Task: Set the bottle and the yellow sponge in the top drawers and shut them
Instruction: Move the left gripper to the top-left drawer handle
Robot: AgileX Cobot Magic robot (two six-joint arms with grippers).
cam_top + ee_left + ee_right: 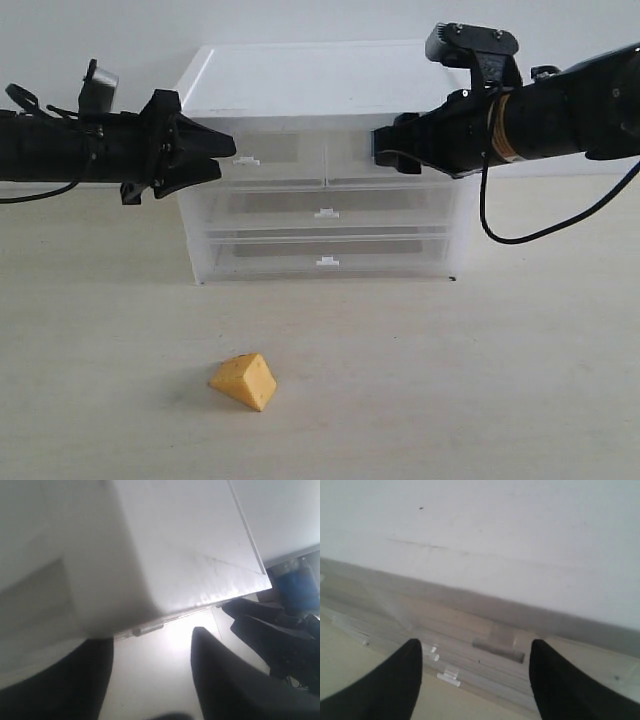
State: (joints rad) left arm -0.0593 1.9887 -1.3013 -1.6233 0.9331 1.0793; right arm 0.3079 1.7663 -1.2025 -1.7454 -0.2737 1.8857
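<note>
While poised at the top drawers, both jaws wide and empty, treat the yellow sponge as light, squashy foam; pinch its flat faces gently.

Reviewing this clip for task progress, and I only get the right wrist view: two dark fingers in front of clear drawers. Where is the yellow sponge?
Observer: The yellow sponge lies on the table in front of the cabinet, not in a drawer.
Operator: Where is the other arm?
Observer: The left gripper is level with the top drawers, open and empty, close by the left one's handle. I cannot tell if it touches.
Operator: Are those drawers pulled out?
Observer: No, in the exterior view both sit flush with the cabinet front.
</note>
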